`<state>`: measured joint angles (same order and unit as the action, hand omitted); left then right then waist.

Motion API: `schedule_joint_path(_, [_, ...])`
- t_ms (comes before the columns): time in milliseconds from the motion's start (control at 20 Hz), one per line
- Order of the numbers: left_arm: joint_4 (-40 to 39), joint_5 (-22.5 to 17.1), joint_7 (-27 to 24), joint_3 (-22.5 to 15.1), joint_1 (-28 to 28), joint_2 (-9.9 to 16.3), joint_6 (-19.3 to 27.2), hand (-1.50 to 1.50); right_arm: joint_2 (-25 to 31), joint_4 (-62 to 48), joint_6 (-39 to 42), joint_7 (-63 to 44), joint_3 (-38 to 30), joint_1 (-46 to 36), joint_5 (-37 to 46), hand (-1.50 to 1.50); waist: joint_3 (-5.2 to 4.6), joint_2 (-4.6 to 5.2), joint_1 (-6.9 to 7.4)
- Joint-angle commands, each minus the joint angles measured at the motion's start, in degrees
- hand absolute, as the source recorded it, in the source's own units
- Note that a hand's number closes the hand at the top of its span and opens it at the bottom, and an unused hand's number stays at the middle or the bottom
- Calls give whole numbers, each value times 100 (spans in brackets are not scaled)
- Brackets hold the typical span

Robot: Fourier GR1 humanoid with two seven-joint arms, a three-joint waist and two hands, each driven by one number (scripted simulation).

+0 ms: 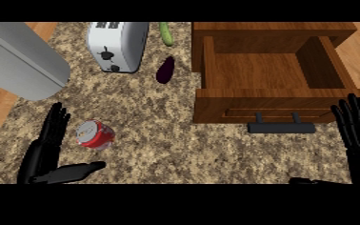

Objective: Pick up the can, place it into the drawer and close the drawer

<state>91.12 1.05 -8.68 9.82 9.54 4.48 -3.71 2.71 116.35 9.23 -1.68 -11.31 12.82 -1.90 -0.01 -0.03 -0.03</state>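
A speckled granite counter [183, 138] fills the view, with strips of pale wood showing at its left and right edges; on it, towards the lower left, stands the can [95, 134], red-sided with a silver top, tilted a little so its lid faces up and left. It sits between the fingers and the thumb of the left hand [46, 145]; the fingers are straight and point up the counter just beside the can, the thumb [76, 171] juts out below it, and nothing has curled round the can yet, so the hand is spread, apparently framing the can for a grasp from the side. White marks show on the red wall, but no word or brand can be read.

Further out, the wooden drawer [267, 106] stands pulled open at the upper right, its inside bare of things as far as can be seen and its dark handle [281, 127] facing the robot; it is well apart from the can, so the carry would run rightward across the counter. The right hand [346, 124] rests at the right edge beside the drawer front, fingers straight and up, holding nothing.

Beyond the can lie a white toaster [116, 45], a dark aubergine [165, 70], a green vegetable [166, 34] near the top, and a large grey rounded object [28, 62] at the left; none bears legible writing.
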Motion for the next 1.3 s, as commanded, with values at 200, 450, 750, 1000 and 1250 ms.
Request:
schedule_joint_path(200, [-904, -264, -339, 462, -372, 330, -264, -150, -223, 519, 25, -105, 152, 349, 110, -150, -1, 0, -17])
schedule_joint_path(450, [-1666, -179, -809, 449, -543, 373, -368, -150, -262, 394, -41, -94, 184, 321, 255, -150, -1, 1, -16])
schedule_joint_path(750, [-2612, -28, -1617, 534, -589, 286, -187, -150, -265, 47, 25, 401, 156, 275, 238, -150, -1, 3, -17])
schedule_joint_path(1000, [-2260, -45, -1406, 313, -431, 172, -209, -150, -264, -20, 134, 348, 77, 227, 214, -150, 1, 1, -6])
schedule_joint_path(1250, [-3445, -61, -1994, 570, -1022, 469, -268, -150, -21, 391, 312, -125, -336, 226, -248, -150, -1, 2, -23])
